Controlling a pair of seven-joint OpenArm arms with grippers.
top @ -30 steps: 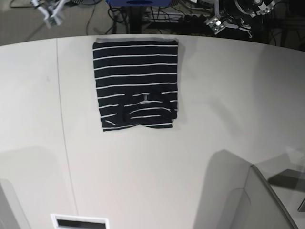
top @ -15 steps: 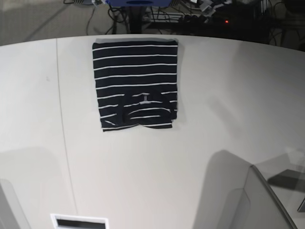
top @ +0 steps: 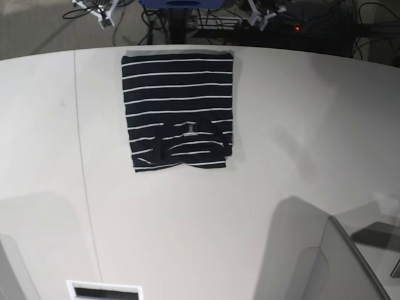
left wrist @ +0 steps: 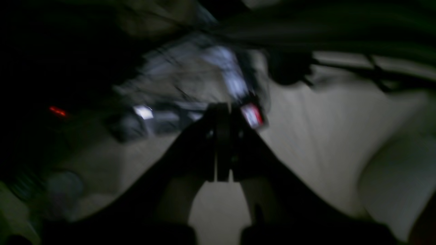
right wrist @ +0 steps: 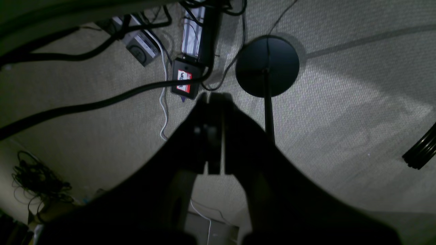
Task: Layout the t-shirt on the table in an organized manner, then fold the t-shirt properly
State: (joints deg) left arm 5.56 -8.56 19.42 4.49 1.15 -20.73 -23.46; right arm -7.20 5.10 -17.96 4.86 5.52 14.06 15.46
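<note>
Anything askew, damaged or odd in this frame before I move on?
Nothing stands out. The t-shirt lies folded in a fairly neat rectangle on the table, only its near edge slightly uneven. No arm is over the cloth.

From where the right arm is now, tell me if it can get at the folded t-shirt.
Probably yes. The t-shirt lies folded and uncovered on the table, nothing beside it. The right gripper is shut, empty, and off the table, pointing at the floor, so it must swing back over the edge first.
</note>
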